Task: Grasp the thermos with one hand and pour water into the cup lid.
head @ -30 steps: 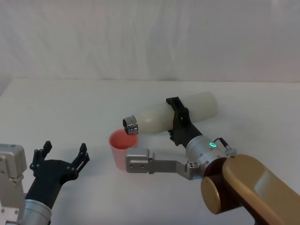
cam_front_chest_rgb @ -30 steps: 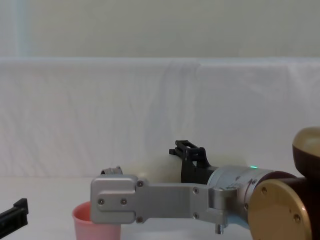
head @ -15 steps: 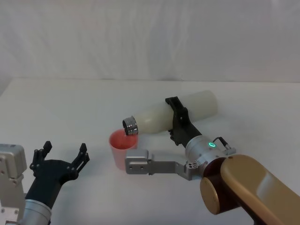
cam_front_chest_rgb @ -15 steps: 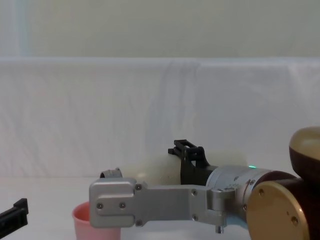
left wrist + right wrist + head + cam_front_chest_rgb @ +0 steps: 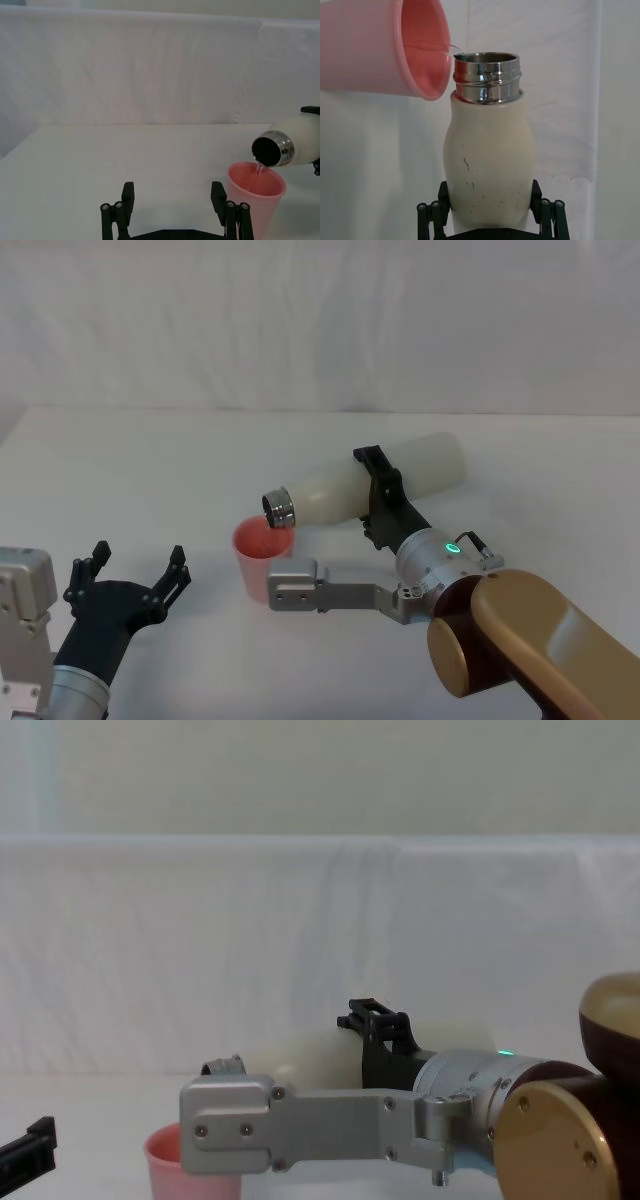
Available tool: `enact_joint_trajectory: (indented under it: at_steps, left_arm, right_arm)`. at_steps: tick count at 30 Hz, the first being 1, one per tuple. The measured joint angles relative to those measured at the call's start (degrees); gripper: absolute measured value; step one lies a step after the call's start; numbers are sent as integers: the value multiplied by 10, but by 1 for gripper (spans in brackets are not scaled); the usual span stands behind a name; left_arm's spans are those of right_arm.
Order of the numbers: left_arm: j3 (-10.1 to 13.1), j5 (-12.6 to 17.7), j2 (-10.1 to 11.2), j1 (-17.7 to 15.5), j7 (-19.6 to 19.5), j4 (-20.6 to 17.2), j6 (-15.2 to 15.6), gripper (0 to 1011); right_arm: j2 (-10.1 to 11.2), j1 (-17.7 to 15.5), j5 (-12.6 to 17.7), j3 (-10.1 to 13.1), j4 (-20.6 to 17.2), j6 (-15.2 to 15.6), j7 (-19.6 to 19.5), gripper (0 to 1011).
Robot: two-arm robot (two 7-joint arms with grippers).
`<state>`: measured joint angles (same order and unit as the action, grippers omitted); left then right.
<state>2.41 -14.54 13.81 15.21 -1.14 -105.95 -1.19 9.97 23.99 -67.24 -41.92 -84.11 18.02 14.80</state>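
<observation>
Right gripper (image 5: 378, 502): black fingers clamped around the thermos (image 5: 365, 483) at mid-body, one finger on each flank — in the right wrist view the pads (image 5: 543, 212) press against the cream wall on both sides.
Thermos: held close to horizontal, its neck dipped a little and pointing away from the right gripper toward the robot's left; the base sticks out past the gripper on the other side.
Thermos surface: matte cream-white shell with rounded shoulders and a few small dark scuffs; the neck (image 5: 487, 77) is shiny threaded steel with an open dark mouth.
Cup lid (image 5: 262, 557): salmon-pink plastic, slightly tapered with a rounded rim, standing upright on the white table (image 5: 150, 470) just below the thermos mouth, to the left of the right gripper.
Water: a thin clear stream (image 5: 257, 171) runs from the steel lip down into the cup lid.
Left gripper (image 5: 128, 575): fingers spread wide, holding nothing — it sits low near the robot's body, well apart from the cup lid, with the cup lid and thermos mouth off to its right.
Backdrop: pale creased cloth (image 5: 320, 320) behind the table.
</observation>
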Motion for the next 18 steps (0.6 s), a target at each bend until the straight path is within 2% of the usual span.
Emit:
enact_joint_trajectory:
  at_steps: [18]
  left_arm:
    - [0, 0, 0, 0, 0, 0, 0, 1001]
  right_arm:
    - [1, -1, 0, 1, -1, 0, 1, 951]
